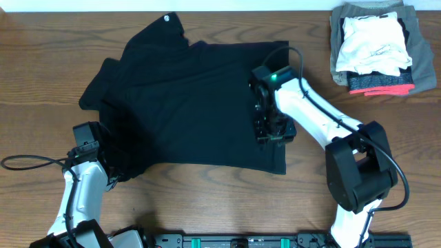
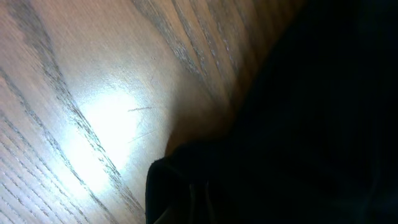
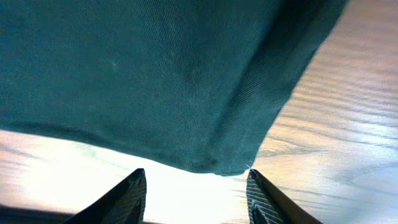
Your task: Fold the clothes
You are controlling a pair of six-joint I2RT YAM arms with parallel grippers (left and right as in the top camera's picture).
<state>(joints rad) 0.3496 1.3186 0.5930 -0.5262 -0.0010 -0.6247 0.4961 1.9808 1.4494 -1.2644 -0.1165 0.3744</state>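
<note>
The clothes point(image 1: 193, 96), a black T-shirt, lie spread across the middle of the wooden table point(image 1: 41, 69), with a small white logo point(image 1: 166, 18) at the far edge. My left gripper point(image 1: 114, 172) sits at the shirt's near-left corner, shut on bunched fabric. In the left wrist view dark cloth point(image 2: 298, 124) covers the jaws, so the fingers are hard to make out. My right gripper point(image 1: 271, 134) hovers over the shirt's right side. In the right wrist view it point(image 3: 196, 174) is open, with a corner of the shirt point(image 3: 155, 81) just ahead of the tips, not gripped.
A stack of folded white, grey and red-striped garments point(image 1: 375, 45) sits at the far right corner. A black cable point(image 1: 27, 162) loops on the table at the near left. A dark rail point(image 1: 241, 241) runs along the front edge.
</note>
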